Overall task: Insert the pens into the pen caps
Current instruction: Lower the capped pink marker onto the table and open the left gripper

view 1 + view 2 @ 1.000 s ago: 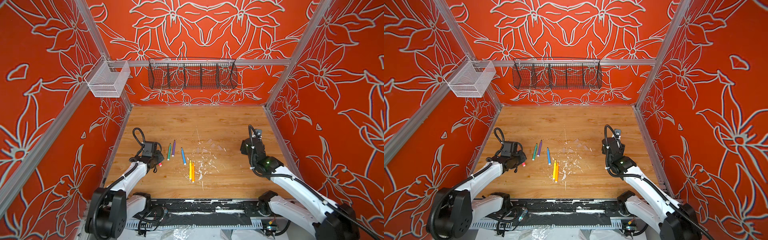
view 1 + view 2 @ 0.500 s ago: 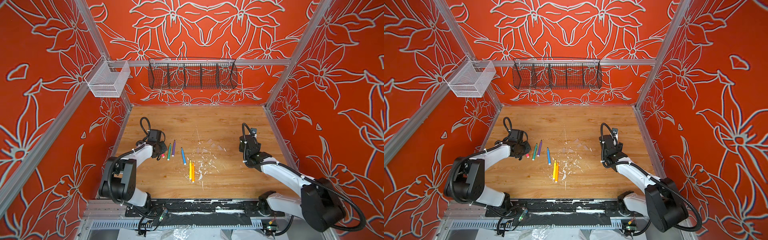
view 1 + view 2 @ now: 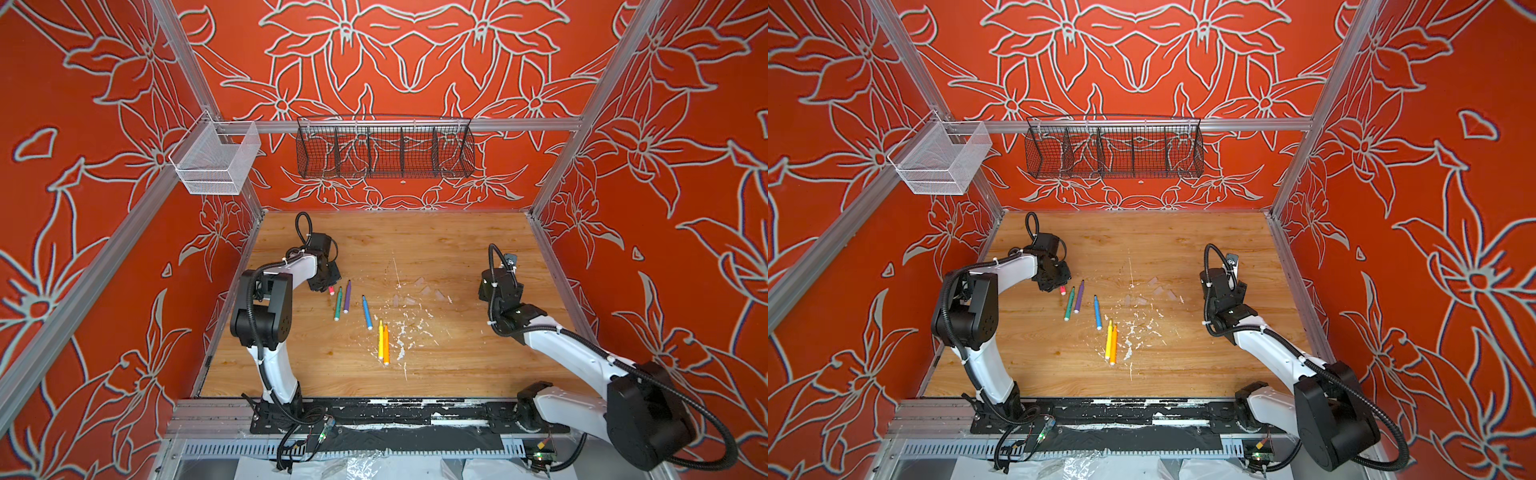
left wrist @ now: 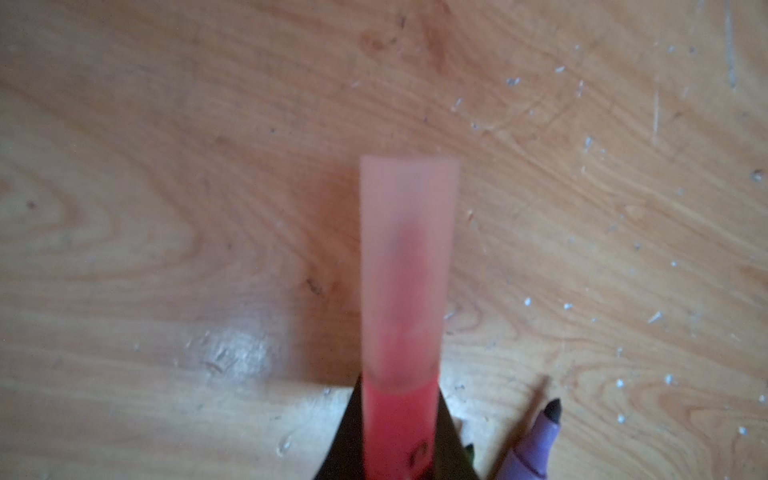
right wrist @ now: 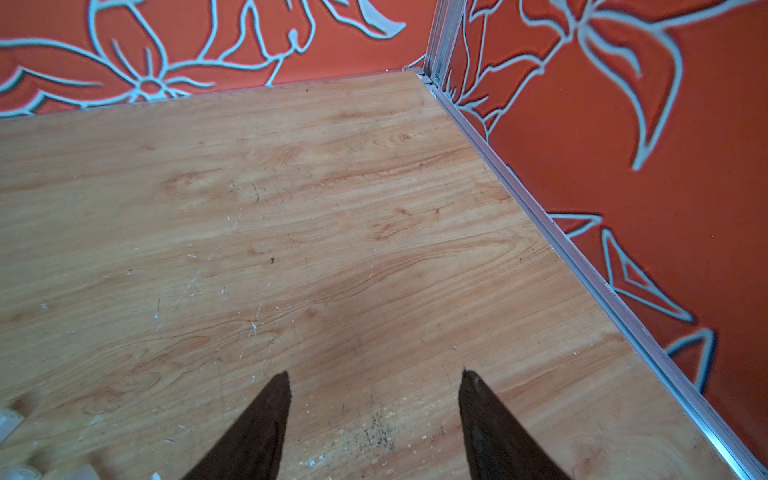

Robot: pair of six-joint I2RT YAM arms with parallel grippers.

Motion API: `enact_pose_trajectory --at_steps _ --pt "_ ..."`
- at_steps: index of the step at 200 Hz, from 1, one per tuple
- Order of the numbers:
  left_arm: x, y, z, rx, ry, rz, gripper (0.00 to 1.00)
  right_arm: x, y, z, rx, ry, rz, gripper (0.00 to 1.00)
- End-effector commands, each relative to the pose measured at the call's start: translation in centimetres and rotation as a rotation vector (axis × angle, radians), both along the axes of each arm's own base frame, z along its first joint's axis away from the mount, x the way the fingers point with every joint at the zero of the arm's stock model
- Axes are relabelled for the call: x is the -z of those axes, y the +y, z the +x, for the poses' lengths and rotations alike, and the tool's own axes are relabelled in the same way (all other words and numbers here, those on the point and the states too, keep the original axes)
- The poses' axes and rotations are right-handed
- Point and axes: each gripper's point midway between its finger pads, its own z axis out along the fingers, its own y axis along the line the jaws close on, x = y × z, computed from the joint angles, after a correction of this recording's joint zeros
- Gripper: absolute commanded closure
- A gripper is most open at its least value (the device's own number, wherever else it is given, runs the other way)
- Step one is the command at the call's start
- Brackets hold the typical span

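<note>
The left end effector (image 3: 323, 286) is clamped on the pink-red pen (image 4: 397, 415), whose long axis runs straight out between its fingers with a frosted pen cap (image 4: 409, 249) over the far end, seen only in the left wrist view; both top views show just a pink stub under tips aimed down at the table (image 3: 457, 365), elbow folded. The other pens (image 3: 366, 312) lie just beside it, white ends toward the robot's base; loose pen caps (image 3: 422, 291) lie between it and the right end effector (image 5: 376, 374), whose fingers hang spread and empty.
</note>
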Motion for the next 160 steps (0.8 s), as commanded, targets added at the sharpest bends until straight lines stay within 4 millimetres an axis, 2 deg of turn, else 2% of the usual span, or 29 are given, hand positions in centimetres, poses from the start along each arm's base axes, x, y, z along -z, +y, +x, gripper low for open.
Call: enact_pose_trajectory --at_steps 1,10,23,84,127,160 --pt "0.9 0.4 -1.7 0.008 0.094 0.014 1.0 -0.2 -0.6 -0.3 0.032 -0.026 0.005 0.33" --pt "0.7 0.4 -1.7 0.008 0.085 0.012 1.0 -0.2 -0.6 -0.2 0.032 -0.027 0.003 0.33" --pt "0.7 0.3 -1.8 0.01 0.078 0.008 0.9 -0.1 -0.5 -0.1 0.028 -0.023 0.003 0.33" --pt "0.6 -0.3 -1.8 0.033 0.054 -0.022 0.73 -0.1 -0.4 -0.2 0.02 -0.024 0.01 0.33" --pt "-0.1 -0.3 -2.0 0.038 0.005 -0.027 0.71 -0.2 -0.4 -0.3 0.014 -0.034 0.018 0.33" --pt "-2.1 -0.6 -2.5 0.05 -0.141 -0.042 0.68 -0.2 -0.3 -0.3 0.008 -0.034 0.019 0.33"
